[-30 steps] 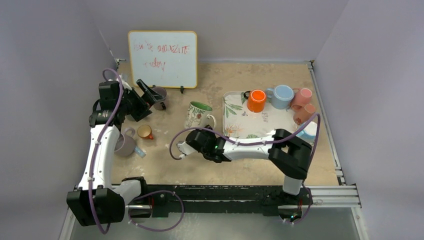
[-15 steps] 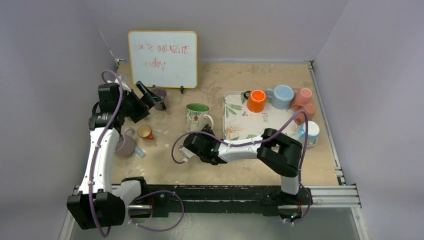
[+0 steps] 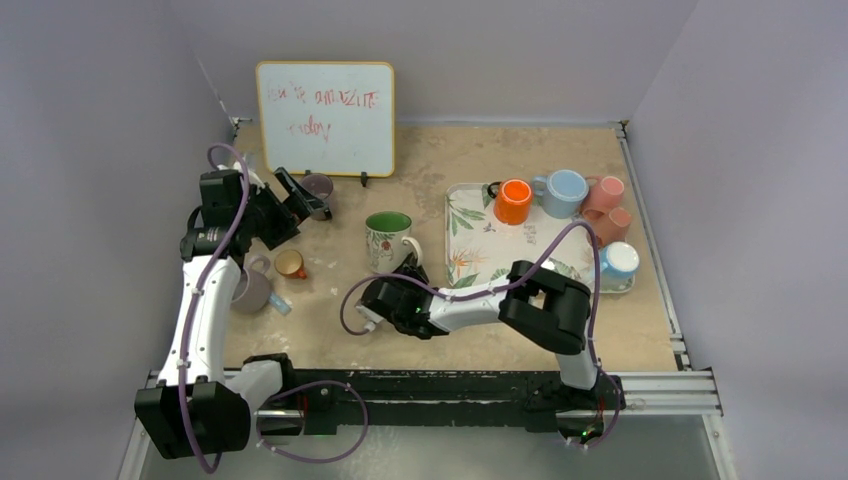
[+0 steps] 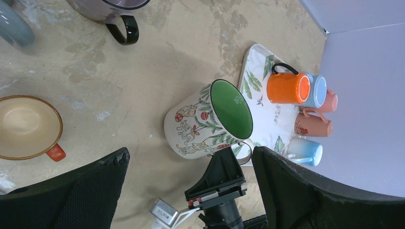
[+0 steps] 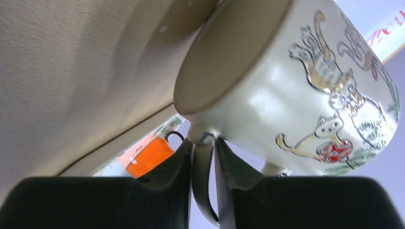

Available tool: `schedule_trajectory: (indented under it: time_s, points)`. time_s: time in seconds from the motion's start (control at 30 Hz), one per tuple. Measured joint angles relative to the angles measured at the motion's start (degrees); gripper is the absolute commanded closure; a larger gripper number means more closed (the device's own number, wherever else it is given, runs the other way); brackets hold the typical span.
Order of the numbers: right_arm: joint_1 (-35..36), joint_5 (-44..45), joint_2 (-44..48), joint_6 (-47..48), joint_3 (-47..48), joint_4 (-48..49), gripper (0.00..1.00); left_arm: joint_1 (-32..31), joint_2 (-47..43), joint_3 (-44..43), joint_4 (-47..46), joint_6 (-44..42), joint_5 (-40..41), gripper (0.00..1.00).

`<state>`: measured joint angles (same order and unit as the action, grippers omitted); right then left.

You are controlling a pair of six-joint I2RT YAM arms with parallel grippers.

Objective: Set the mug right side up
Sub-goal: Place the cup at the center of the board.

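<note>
Mug (image 3: 386, 238) with cats and a green inside is at the middle of the bench (image 3: 480, 160), just left of the tray (image 3: 463, 215), tilted, mouth upward. The right tool (image 3: 411, 268) pinches its handle from the near side. The left tool (image 3: 303, 196) stands spread wide, far left, beside a purple mug (image 3: 321, 184).

Left arm raised, elbow bent; left end effector (image 3: 303, 193) angled down, fingers spread wide. Right arm folded low, forearm reaching left; right end effector (image 3: 408, 272) pinched tight on mug (image 3: 388, 240) handle.
</note>
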<state>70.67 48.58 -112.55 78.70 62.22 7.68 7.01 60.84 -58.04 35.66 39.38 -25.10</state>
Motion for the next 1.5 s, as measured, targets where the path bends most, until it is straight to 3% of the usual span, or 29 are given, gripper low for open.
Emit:
schedule_trajectory:
  time_s: [0.37,0.77,1.1,1.5]
  points:
    - [2.8,0.7,0.02,-3.37,0.02,-2.16,0.58,0.0,0.0,0.96,-0.35,-0.26,0.02,0.0]
    - [3.72,-9.79,2.73,-17.29,3.23,-18.45,0.52,0.0,0.0,1.44,-0.39,-1.11,0.04,0.01]
    - [3.82,-26.25,9.92,-31.95,7.48,-26.64,0.52,0.0,-0.5,2.03,-0.79,-1.18,-0.17,0.01]
    - [-2.93,-39.52,24.35,-59.47,6.56,-21.88,0.52,0.02,-5.62,7.63,-1.73,-2.64,-3.19,0.04]
